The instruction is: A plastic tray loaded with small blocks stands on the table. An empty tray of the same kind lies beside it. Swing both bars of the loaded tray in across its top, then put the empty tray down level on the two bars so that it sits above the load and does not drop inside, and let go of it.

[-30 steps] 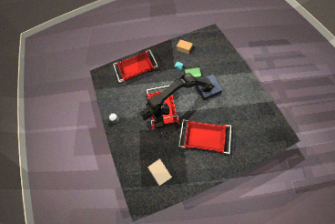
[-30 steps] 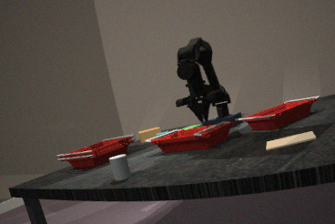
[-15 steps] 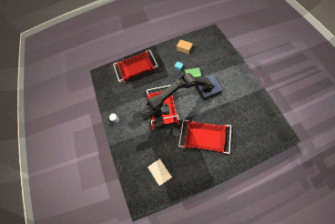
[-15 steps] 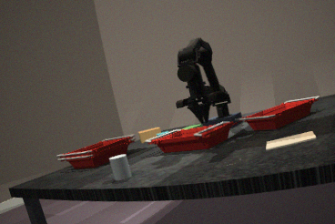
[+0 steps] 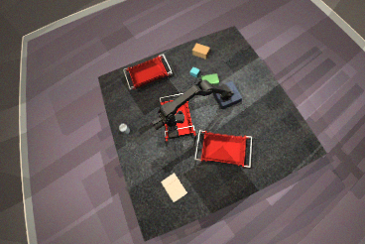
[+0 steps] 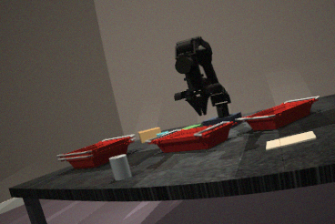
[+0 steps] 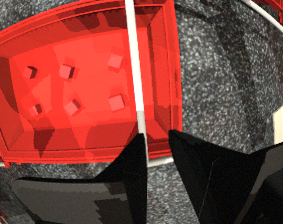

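Note:
The loaded tray is red and stands mid-table, with several small red blocks on its floor. One white wire bar crosses over its top, just inside one end. The other bar is swung out beyond the opposite end. My gripper is slightly open and empty, above the tray's edge near one end of the crossing bar. Two more red trays look empty, their bars out: one tray to one side, the other opposite. Which is the task's empty tray I cannot tell.
A white cylinder stands near one table edge. A cream slab lies near another. An orange block, a cyan block and a green block lie near the arm's blue base.

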`<state>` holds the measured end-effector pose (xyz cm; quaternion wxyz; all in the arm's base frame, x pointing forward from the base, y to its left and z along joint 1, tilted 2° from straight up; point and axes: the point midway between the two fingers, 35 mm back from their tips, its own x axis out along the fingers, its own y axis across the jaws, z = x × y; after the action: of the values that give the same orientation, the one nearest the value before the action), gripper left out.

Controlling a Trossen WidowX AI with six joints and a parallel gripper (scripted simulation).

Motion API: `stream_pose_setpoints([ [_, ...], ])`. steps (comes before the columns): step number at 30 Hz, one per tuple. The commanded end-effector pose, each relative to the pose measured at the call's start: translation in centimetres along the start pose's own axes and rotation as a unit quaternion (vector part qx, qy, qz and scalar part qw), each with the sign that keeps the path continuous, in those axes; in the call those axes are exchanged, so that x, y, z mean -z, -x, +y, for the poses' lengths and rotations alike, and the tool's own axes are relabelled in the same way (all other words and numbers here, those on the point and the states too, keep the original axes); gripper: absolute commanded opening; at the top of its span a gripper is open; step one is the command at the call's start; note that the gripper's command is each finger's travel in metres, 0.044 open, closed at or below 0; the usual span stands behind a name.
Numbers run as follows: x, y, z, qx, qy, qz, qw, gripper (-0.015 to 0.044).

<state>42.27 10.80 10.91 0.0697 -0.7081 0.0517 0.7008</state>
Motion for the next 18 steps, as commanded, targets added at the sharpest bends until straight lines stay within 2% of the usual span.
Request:
stream_pose_setpoints([
  [1, 0.0, 3.8, 0.0, 0.004, 0.0, 0.008, 1.0, 0.0081],
  [2, -0.2, 4.7, 0.1, 0.004, 0.0, 0.009, 1.0, 0.0081],
  [3, 0.1, 2.2, 0.2, 0.002, -0.011, 0.004, 1.0, 0.0081],
  [4, 0.2, 2.1, 0.7, 0.002, -0.042, 0.004, 0.999, 0.0081],
  [6, 0.7, 1.8, 2.8, 0.001, -0.156, 0.004, 0.988, 0.0081],
  [9, 1.2, 1.3, 6.2, 0.0, -0.338, 0.005, 0.941, 0.0081],
  [13, 1.4, 0.6, 10.7, 0.0, -0.561, 0.006, 0.828, 0.0081],
  [18, 0.9, -0.4, 16.3, -0.001, -0.789, 0.008, 0.614, 0.0081],
])
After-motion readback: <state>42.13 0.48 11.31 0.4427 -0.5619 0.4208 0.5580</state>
